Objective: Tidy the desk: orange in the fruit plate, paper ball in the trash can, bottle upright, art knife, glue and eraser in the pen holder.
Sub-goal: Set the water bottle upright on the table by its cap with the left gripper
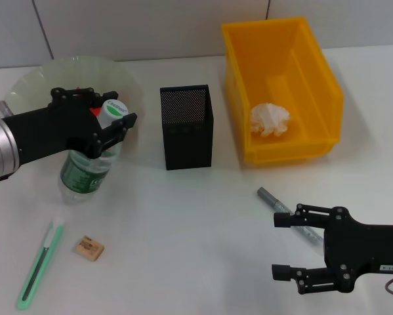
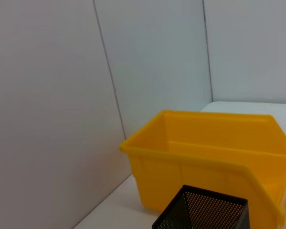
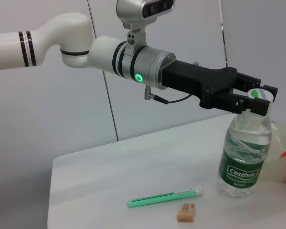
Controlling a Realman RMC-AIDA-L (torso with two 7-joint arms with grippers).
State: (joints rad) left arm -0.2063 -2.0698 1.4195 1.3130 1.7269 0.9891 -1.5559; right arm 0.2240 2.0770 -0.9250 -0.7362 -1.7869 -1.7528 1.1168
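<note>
One bottle, one eraser, one knife.

Yellow bin, black mesh holder, green-labelled bottle

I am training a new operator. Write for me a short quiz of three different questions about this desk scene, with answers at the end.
1. True or false: the clear plastic water bottle with green label stands upright.
2. What lies inside the yellow plastic bin? A) crumpled white paper ball B) eraser C) orange
3. Fill in: the left tool grips the bottle near its ____.

Key: 1 true. 2 A, the paper ball. 3 cap; the right tool is open near the grey glue stick, the black mesh pen holder apart.
</note>
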